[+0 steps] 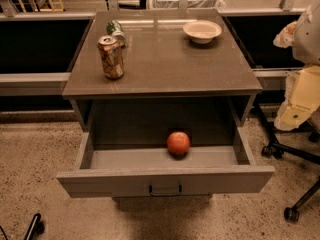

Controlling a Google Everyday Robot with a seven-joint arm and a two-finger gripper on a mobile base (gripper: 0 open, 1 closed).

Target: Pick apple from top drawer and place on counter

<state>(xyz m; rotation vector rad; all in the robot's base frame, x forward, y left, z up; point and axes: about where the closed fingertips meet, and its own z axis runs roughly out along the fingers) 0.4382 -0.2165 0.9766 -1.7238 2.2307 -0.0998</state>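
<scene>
Okay, logging top drawer (165, 181) as pulled wide open. Spotting apple (178, 143) inside on its floor, slightly right of middle, touching nothing else. Noting on counter (165, 64) an upright soda can (111, 57) front left, second can (116, 30) lying behind it, bowl (202, 31) back right. Gripper is partly in view, open and holding nothing; seeing it at right edge, well apart from apple.
</scene>
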